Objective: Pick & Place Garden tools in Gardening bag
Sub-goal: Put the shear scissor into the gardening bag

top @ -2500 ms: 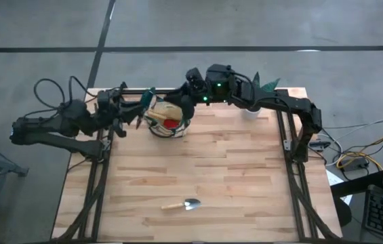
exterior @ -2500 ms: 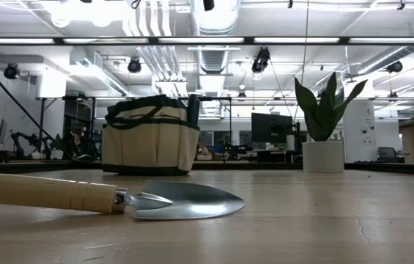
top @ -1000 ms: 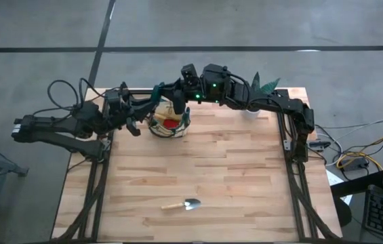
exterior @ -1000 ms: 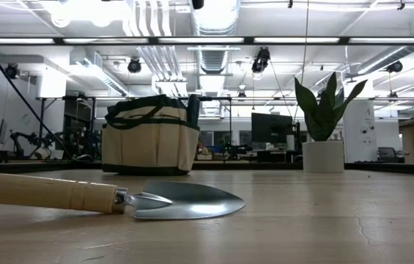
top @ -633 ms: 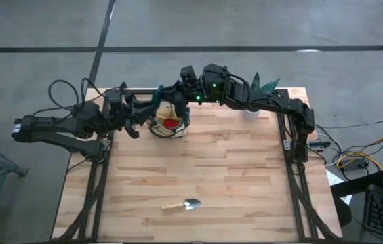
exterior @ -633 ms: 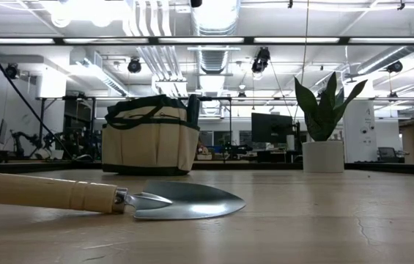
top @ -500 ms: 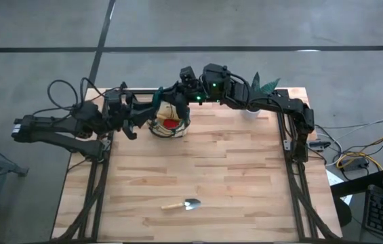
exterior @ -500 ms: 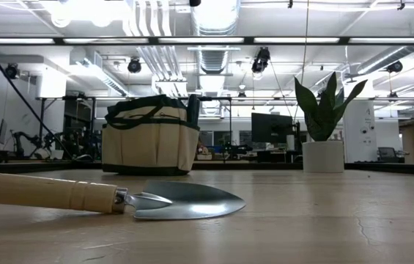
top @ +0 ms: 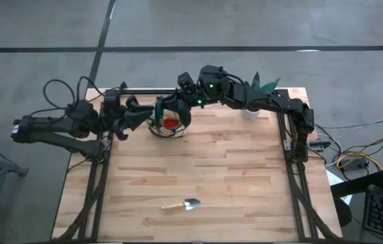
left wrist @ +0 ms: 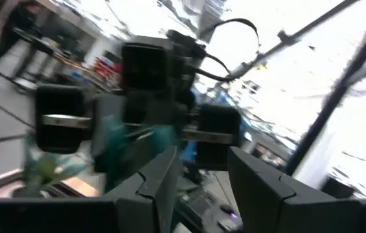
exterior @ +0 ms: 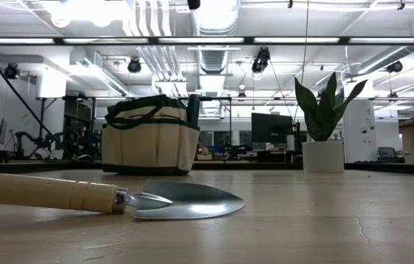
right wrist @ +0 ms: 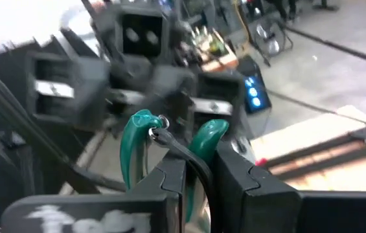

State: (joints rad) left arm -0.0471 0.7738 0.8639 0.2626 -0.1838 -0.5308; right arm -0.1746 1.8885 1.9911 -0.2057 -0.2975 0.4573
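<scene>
The right gripper (right wrist: 199, 169) is over the bag (top: 171, 119) at the far end of the worktop (top: 245, 176); its fingers are pinched on the shears (right wrist: 163, 145), and the green handles stick out past the fingers; I think it holds them by the metal end so they can go down into the bag handles up; the left gripper (top: 139, 115) is just beside the bag on its own side; its fingers stand apart with nothing between them in the left wrist view; it looks like it has just handed the shears over, so it lets go and makes room; the bag stands upright near the plant (exterior: 325, 121), with a red piece (top: 171, 123) inside it; one trowel (top: 183, 204) lies flat near the front edge, well apart from the bag, not picked up yet.

A second ago the left gripper was right at the bag rim, close to the shears; now it has risen a little and its fingers have spread wider; the right gripper has drawn a bit nearer over the bag; the trowel, bag and plant have not moved.
</scene>
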